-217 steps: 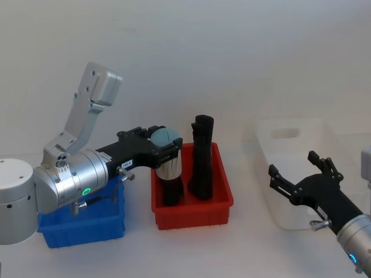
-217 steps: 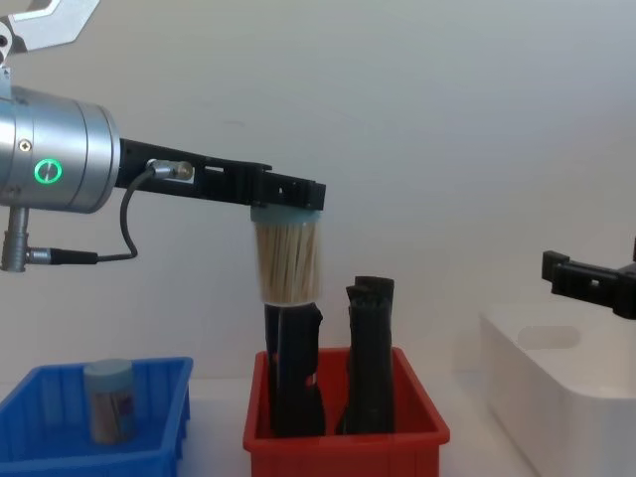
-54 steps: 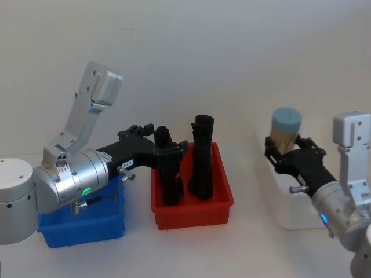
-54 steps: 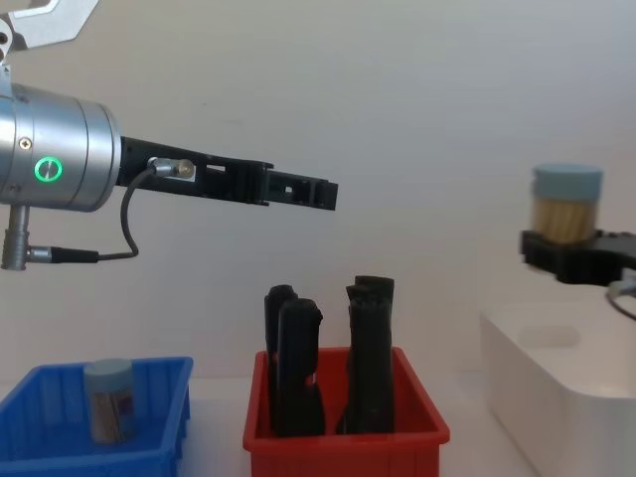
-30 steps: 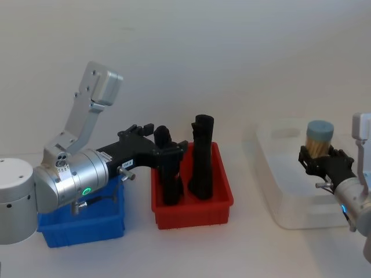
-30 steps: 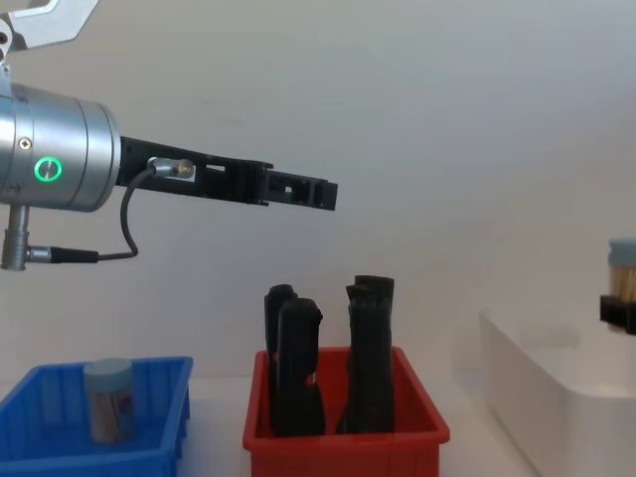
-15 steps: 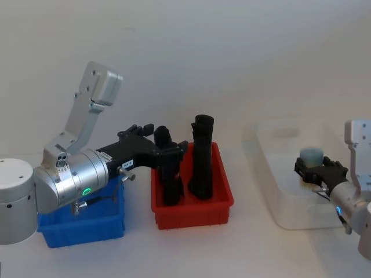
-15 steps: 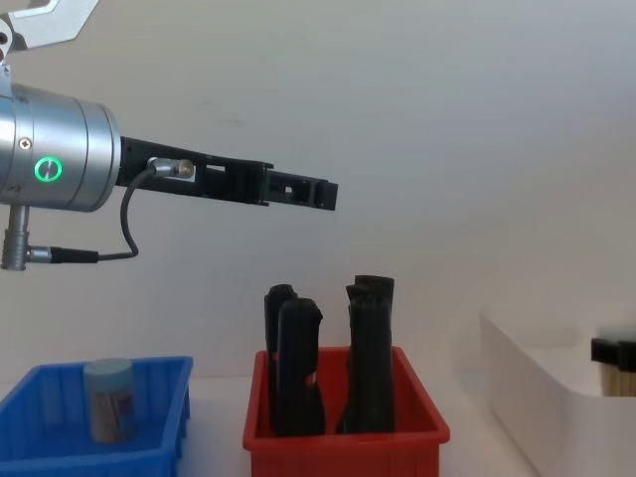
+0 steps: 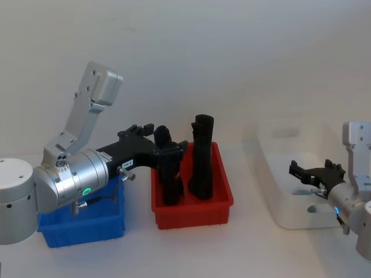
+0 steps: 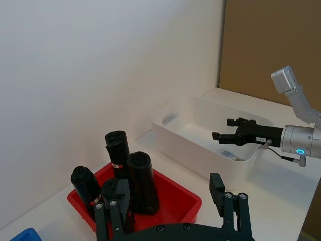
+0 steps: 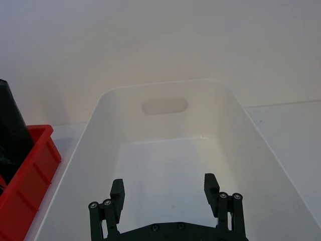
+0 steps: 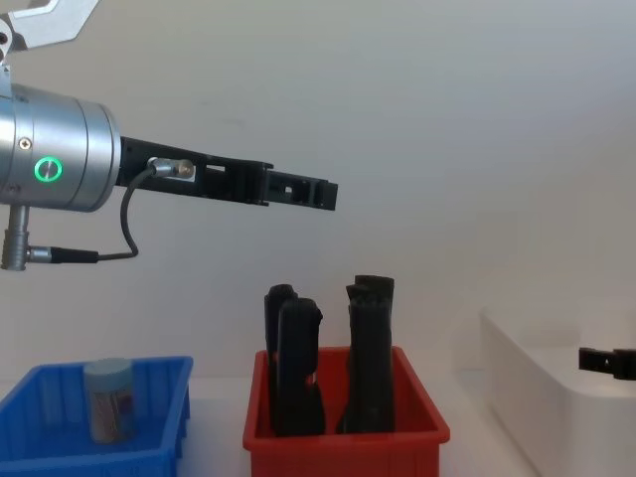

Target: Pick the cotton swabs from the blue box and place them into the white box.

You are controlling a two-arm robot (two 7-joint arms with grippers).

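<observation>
Here the right gripper (image 9: 313,172) is held nearly level over the white box (image 9: 272,152), a smooth, round-cornered plastic bin with a slot-shaped handle hole in its far wall. Its ridged black fingers (image 11: 117,190) are spread apart and hold nothing. In the left wrist view a small greyish shape (image 10: 226,152) lies on the box floor under that gripper, too small to identify. At the far left, one jar of cotton swabs (image 12: 109,399), a clear cylinder with a pale blue-grey lid, stands upright in the rimmed blue box (image 12: 159,452). The left gripper (image 12: 308,192) is stretched out level above the glossy red bin (image 9: 191,211), its fingers parted and empty, over the tall matte black bar-shaped objects (image 9: 203,156) standing in that bin.
</observation>
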